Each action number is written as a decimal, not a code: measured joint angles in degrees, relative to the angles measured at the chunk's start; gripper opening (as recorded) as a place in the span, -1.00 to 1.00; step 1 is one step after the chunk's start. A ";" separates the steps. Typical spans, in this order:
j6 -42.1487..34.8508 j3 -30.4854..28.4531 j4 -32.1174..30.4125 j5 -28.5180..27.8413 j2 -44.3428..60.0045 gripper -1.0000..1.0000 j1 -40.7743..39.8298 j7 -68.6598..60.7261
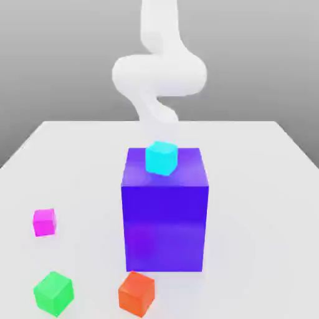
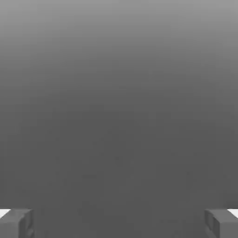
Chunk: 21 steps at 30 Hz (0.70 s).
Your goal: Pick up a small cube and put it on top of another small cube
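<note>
The gripper [image 2: 119, 224] stands spread, pinching nothing. Risk: the block [image 1: 165, 227], tall and central in the exterior view, may be struck if the arm [image 1: 159, 75] crosses low toward the magenta cube [image 1: 44, 222]. That cube is small, bright, flat-faced, and sits at the exterior view's left, behind the green cube [image 1: 54, 293].

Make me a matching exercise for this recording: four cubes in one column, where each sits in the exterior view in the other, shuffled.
Things
1. magenta cube
2. green cube
3. cyan cube
4. orange-red cube

Places
A. on top of the big blue-purple block
B. at the near edge of the picture, farthest to the exterior view's left of the near pair
C. near the block's front lower corner
D. beyond the green cube, left of the block

Pairs: 1-D, 2-B, 3-A, 4-C
</note>
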 joint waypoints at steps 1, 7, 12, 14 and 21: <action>0.72 0.38 -0.68 -0.95 1.24 0.00 -1.47 1.33; 4.66 1.71 -4.43 -6.09 8.34 0.00 -9.44 8.59; 7.77 1.67 -7.46 -10.02 14.29 0.00 -15.45 14.34; 9.01 1.35 -8.67 -11.47 16.66 0.00 -17.67 16.54; 13.46 -0.79 -12.92 -15.35 24.82 0.00 -24.77 23.40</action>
